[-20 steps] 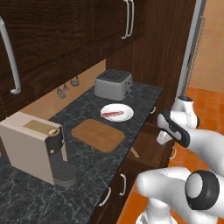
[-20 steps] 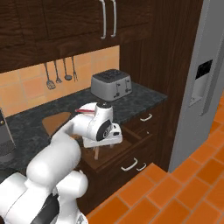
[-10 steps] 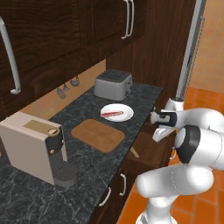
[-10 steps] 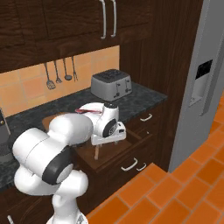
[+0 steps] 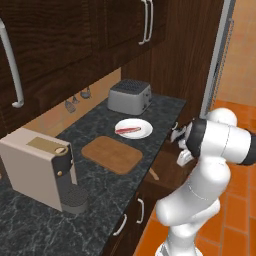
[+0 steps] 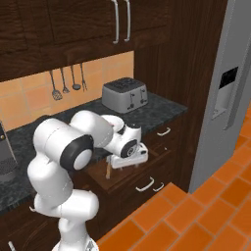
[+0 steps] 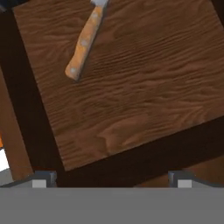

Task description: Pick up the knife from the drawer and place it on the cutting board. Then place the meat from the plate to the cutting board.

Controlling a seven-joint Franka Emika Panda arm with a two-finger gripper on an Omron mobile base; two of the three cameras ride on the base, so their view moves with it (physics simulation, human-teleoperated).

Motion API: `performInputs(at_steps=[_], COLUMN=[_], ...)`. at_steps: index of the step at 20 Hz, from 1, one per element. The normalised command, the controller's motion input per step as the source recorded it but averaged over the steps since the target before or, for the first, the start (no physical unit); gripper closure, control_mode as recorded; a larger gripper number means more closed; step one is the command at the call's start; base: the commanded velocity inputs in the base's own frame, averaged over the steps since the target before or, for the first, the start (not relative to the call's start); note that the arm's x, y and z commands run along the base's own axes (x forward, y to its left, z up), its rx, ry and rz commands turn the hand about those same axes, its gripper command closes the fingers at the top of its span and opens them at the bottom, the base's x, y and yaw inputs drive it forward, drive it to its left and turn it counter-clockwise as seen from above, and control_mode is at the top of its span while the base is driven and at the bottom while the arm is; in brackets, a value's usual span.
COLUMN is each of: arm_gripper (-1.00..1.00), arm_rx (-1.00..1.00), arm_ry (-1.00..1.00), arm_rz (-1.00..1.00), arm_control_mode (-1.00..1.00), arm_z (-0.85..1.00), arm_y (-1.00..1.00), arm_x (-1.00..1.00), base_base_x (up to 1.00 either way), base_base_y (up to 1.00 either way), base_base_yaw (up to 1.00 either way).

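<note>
Claw (image 7: 109, 178) swung over drawer (image 7: 131, 87), knife (image 7: 85, 41) untouched.

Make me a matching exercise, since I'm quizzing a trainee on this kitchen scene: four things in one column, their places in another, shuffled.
Things:
1. meat
2. knife
3. cutting board
4. toaster

Places:
A. in the open drawer
B. on the counter between the coffee machine and the plate
C. on the white plate
D. on the counter beyond the plate, by the wall

Pairs: 1-C, 2-A, 3-B, 4-D
</note>
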Motion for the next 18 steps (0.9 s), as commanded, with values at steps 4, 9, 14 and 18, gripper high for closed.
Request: performInputs(at_steps=[4, 9, 14, 18], arm_gripper=[-1.0, -1.0, -1.0, -1.0], arm_rx=[0.0, 0.0, 0.08, 0.12], arm_ry=[0.12, 0.01, -0.33, -0.42], arm_rz=[0.0, 0.0, 0.08, 0.11], arm_control_mode=[-1.0, -1.0, -1.0, -1.0], arm_z=[-0.41, -0.1, 0.19, 0.39], arm_y=[-0.89, -0.96, 0.02, 0.35], arm_x=[-0.24, -0.5, 0.14, 0.4], base_base_x=[0.0, 0.0, 0.0, 0.0], base_base_y=[0.0, 0.0, 0.0, 0.0], base_base_yaw=[0.0, 0.0, 0.0, 0.0])
